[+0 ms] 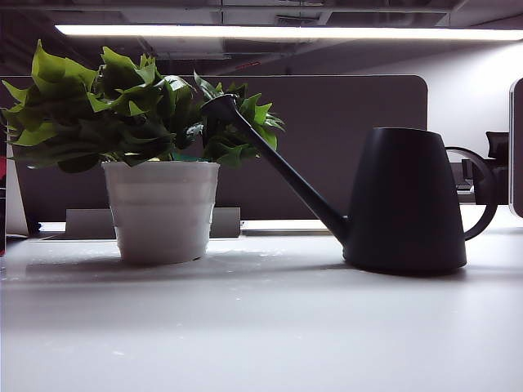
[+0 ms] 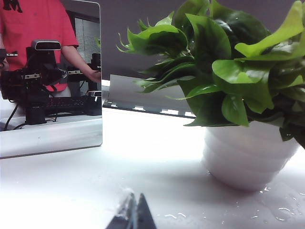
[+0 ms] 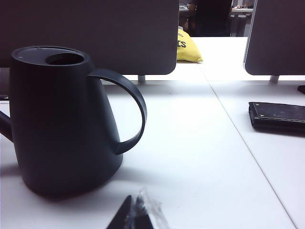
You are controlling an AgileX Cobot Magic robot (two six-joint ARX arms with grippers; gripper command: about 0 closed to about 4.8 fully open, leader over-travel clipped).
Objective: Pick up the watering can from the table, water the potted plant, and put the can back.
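The outside camera sits low at the table [image 1: 261, 327] edge, looking level across. The left gripper [image 2: 132, 215] camera faces the potted plant [image 2: 238, 95] close up; the right gripper [image 3: 136, 214] camera faces the watering can [image 3: 62, 119]; both appear outside too

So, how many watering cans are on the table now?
1. The watering can stands upright on the table, on the right in the exterior view, its spout reaching toward the potted plant. No other shows; the cameras do not cover the whole table.
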